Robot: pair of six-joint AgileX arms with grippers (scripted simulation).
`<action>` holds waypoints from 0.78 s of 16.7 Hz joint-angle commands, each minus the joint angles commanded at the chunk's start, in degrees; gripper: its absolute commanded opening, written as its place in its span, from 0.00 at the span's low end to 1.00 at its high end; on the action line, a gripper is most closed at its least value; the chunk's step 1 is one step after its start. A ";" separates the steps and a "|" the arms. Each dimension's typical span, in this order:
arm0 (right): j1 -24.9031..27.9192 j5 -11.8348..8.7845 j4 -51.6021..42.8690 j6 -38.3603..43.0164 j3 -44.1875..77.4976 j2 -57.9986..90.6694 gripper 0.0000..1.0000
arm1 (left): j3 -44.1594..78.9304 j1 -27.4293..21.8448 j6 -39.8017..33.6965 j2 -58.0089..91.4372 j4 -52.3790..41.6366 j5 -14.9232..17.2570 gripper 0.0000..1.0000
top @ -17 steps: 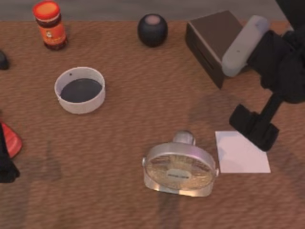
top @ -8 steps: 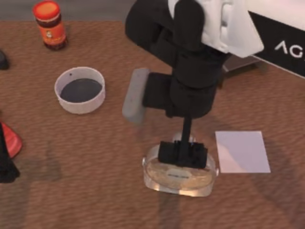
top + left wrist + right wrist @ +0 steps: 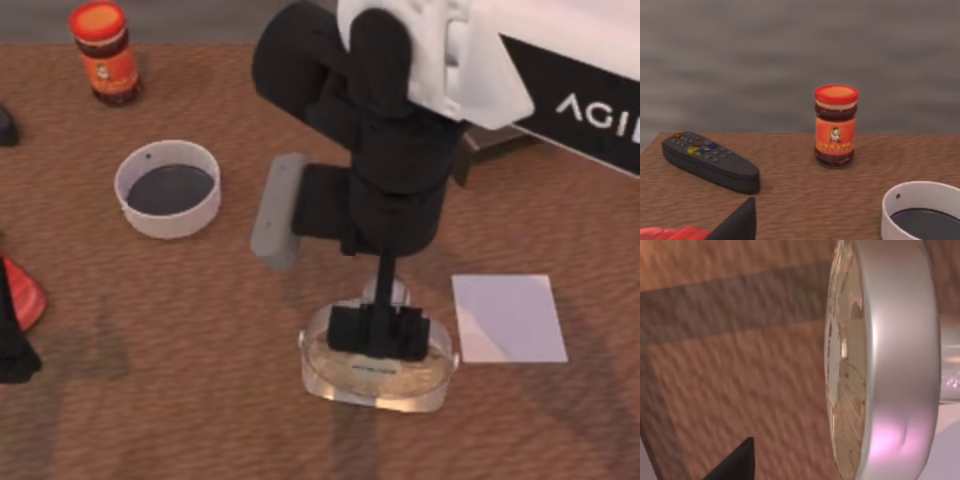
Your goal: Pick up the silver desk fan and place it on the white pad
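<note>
Silver desk fan [image 3: 377, 368] sitting under the right gripper [image 3: 377, 333], fingers' state unclear; rounded shiny rim risking slipping or tipping short of the white pad [image 3: 508, 318], left arm parked at the counter's left edge

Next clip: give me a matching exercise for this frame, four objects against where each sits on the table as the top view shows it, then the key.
Objects:
1. fan
2. pad
3. bowl
4. jar

Places:
A. far left corner of the table
B. right of the fan, nothing on it
C. under the right gripper, near the front edge
D. left half, in front of the jar

Pairs: 1-C, 2-B, 3-D, 4-A

The left gripper sits parked at the left edge.
</note>
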 joint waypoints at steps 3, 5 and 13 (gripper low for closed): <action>0.09 0.00 5.01 0.07 -5.28 -0.13 1.00 | 0.00 0.00 0.00 0.00 0.00 0.00 1.00; 0.16 0.00 8.72 0.14 -8.99 -0.18 1.00 | 0.00 0.00 0.00 0.00 0.00 0.00 1.00; 0.22 0.00 10.33 0.16 -10.60 -0.12 0.77 | 0.00 0.00 0.00 0.00 0.00 0.00 1.00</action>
